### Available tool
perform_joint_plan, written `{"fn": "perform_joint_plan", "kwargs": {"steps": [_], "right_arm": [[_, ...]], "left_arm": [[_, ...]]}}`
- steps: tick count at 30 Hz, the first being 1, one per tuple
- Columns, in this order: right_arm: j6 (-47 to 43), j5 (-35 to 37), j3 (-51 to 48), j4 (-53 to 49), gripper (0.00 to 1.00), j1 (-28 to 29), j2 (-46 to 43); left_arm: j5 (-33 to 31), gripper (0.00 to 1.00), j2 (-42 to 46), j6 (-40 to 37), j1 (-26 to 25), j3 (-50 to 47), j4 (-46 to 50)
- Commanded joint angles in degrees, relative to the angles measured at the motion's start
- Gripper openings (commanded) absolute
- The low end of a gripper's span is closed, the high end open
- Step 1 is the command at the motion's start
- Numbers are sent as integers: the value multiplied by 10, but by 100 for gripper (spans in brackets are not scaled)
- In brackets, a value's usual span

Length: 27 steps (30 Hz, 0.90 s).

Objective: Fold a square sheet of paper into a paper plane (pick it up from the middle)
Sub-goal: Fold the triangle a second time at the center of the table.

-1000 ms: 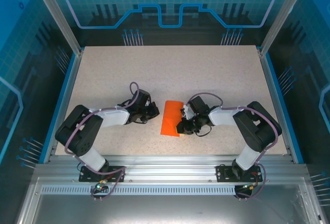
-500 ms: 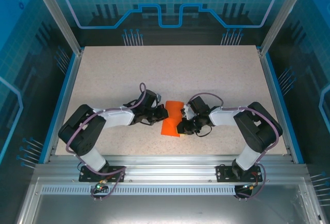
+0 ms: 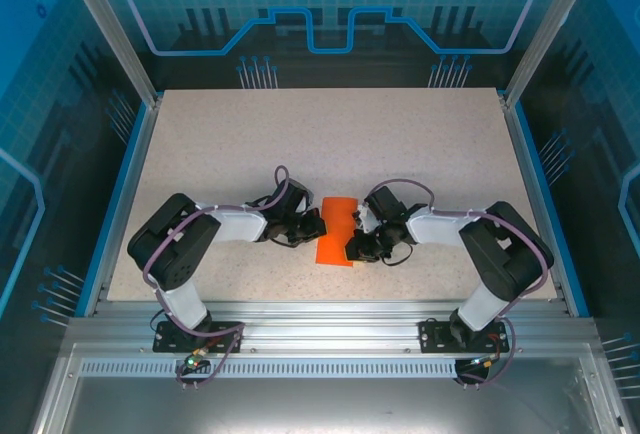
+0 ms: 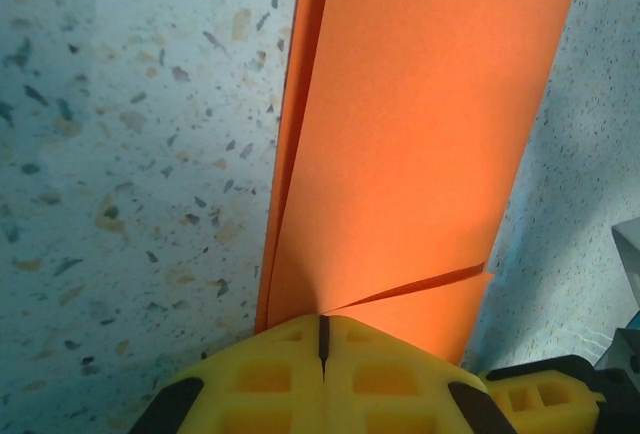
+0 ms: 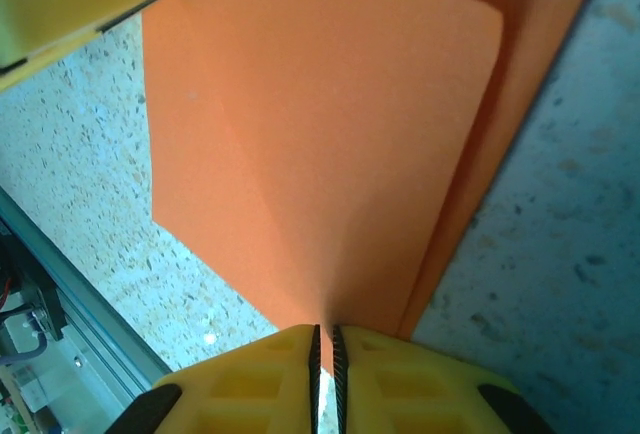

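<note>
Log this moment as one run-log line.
left claw shut, tips touching folded orange paper | right claw slightly open around its edge | stage: mid-fold

The folded sheet of paper (image 3: 336, 229) lies on the table (image 3: 330, 134), in its near middle part, well forward of the far edge. The left gripper (image 3: 312, 226) sits just left of the sheet, its jaws meeting on the left edge; in the left wrist view the sheet (image 4: 400, 154) stretches away from that gripper (image 4: 323, 339), its layers converging at the closed jaws. The right gripper (image 3: 352, 246) sits at the sheet's right near corner, opposite. In the right wrist view the sheet (image 5: 320, 154) runs into the narrow slit between this gripper's (image 5: 325, 349) jaws, an upper layer resting on a lower one that juts out beyond it.
</note>
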<state>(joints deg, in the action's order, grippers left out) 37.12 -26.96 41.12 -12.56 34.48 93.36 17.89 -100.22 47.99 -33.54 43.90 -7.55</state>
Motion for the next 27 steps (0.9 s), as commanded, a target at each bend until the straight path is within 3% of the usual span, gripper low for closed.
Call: {"fn": "perform_joint_plan", "kwargs": {"steps": [1, 7, 17, 27], "right_arm": [[0, 5, 25, -36, 15, 16, -26], [10, 18, 62, -37, 16, 42, -12], [-2, 26, 135, -38, 16, 40, 91], [-10, -13, 61, -16, 17, 15, 85]], "left_arm": [[2, 0, -15, -11, 0, 13, 15], [3, 0, -18, -12, 0, 12, 16], [3, 0, -22, -15, 0, 14, 23], [-14, 0, -30, -9, 0, 11, 38]]}}
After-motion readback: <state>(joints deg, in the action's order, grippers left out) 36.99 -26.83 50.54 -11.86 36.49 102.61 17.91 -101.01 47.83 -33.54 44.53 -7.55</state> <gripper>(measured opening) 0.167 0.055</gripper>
